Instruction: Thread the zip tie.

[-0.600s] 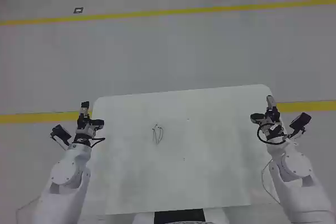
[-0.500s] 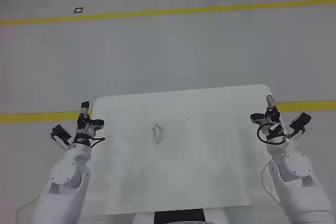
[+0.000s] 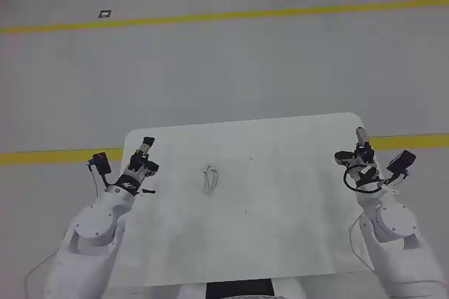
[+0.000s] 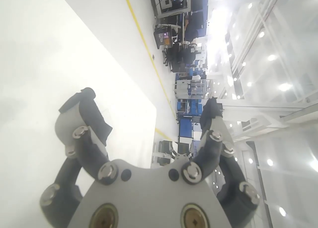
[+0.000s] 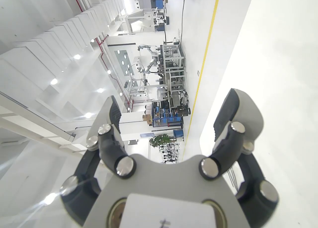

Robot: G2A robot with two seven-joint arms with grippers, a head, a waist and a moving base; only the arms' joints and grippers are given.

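Locating the zip tie [image 3: 210, 178] in the top view, a little left of the frame's centre. Logging it as lying flat on the table [image 3: 284, 224], a small cluster of thin dark strands, touching nothing else. Not resolving head from tail at this scale. Not telling whether any end is already passing through a head, nor whether this is one tie or several.

Finding the left hand [image 3: 144, 149] to the left of the tie, hovering over the table's upper-left corner, near the strands but clearly apart from them. Confirming from the left wrist view: left hand [image 4: 149, 99] spread open, gripping nothing, with white tabletop and its corner visible through the gap.

Finding the right hand [image 3: 353, 148] at the right of the frame, sitting at the table's upper-right edge, well apart from the tie. Confirming from the right wrist view: right hand [image 5: 172, 98] likewise spread wide, holding nothing.

Judging progress as at the very start: nothing picked up, nothing being held, no contact with the tie. Taking the left-side approach as the step in hand, going by that hand standing nearer.

Listing what is left, as judged:
- closing on the tie and lifting it off the table
- securing head in one hand and tail in the other
- feeding tail through head and pulling it through
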